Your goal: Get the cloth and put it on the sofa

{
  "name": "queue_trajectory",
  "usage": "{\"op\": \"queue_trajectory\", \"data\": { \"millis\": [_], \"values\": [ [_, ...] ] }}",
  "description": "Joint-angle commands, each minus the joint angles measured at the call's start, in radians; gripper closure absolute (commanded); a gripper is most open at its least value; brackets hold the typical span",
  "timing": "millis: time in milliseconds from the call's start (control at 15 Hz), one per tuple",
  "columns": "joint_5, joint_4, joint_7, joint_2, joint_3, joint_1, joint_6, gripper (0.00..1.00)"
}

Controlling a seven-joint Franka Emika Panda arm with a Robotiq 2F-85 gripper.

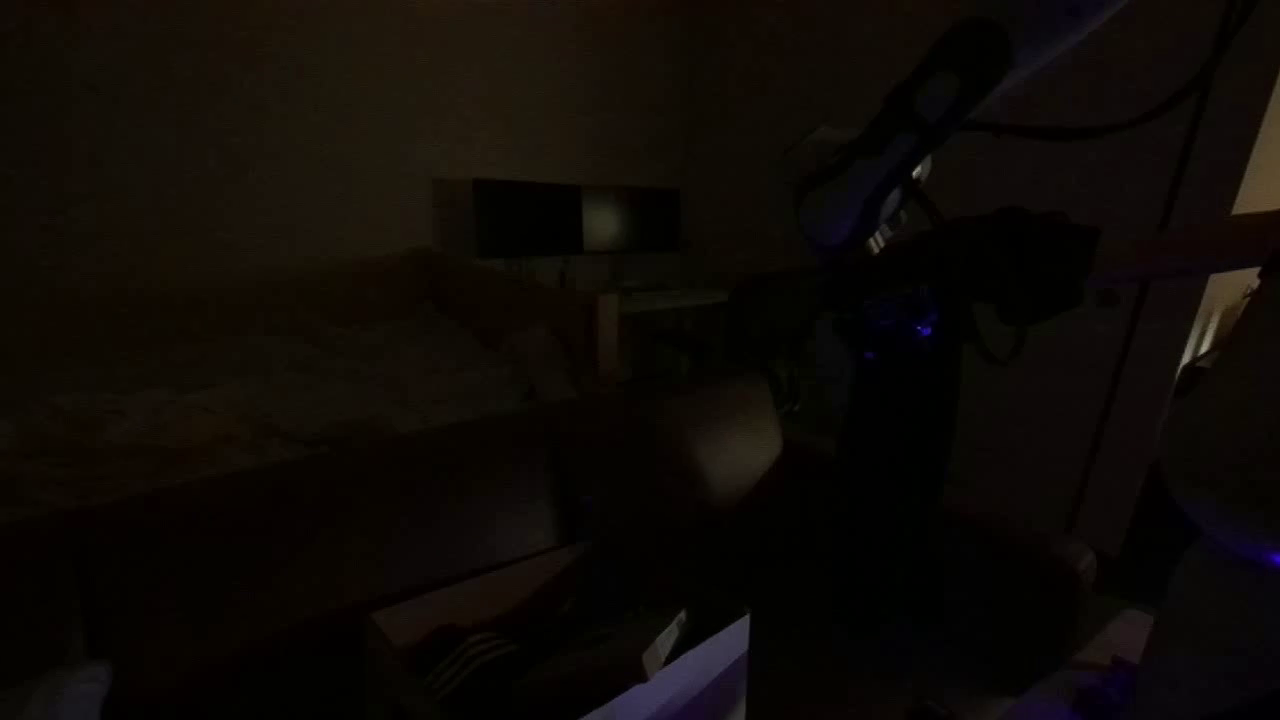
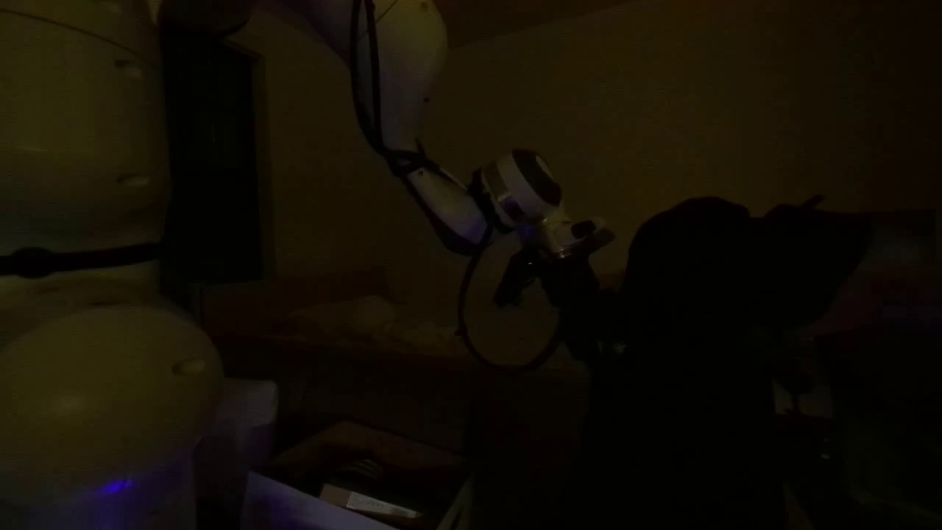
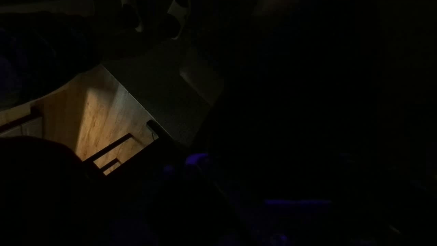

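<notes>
The room is very dark, so outlines are hard to make out. The cloth (image 2: 706, 353) (image 1: 900, 430) is a large near-black mass hanging beside the gripper; its top stands higher than the gripper, and what bears it is hidden. It appears as a dark area below the gripper and fills much of the wrist view (image 3: 290, 102). My gripper (image 2: 605, 342) is at the cloth's near side; contact cannot be told. In the wrist view the faint fingertips (image 3: 271, 158) look wide apart. A long low seat with rumpled covers, seemingly the sofa (image 1: 230, 420), runs along the wall.
An open box (image 1: 690, 670) with items inside stands on the floor in front, also visible in an exterior view (image 2: 294, 508). Monitors (image 1: 580, 218) stand at the back. A pale rounded panel (image 1: 735, 430) lies before the sofa. A cable loop (image 2: 464, 324) hangs from the wrist.
</notes>
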Motion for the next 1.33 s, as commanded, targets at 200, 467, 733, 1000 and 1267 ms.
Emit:
{"op": "queue_trajectory", "data": {
  "millis": [200,467,733,1000,1267],
  "values": [
    [0.034,0.002,-0.039,-0.012,0.015,0.025,0.035,0.85],
    [0.135,-0.021,-0.155,-0.051,0.026,0.043,0.1,1.0],
    [0.185,-0.027,-0.241,-0.105,0.048,0.06,0.119,1.0],
    [0.115,-0.002,-0.166,-0.113,0.078,0.055,0.083,1.0],
    [0.051,-0.022,-0.121,-0.136,0.082,0.052,0.058,0.6]
  ]
}}
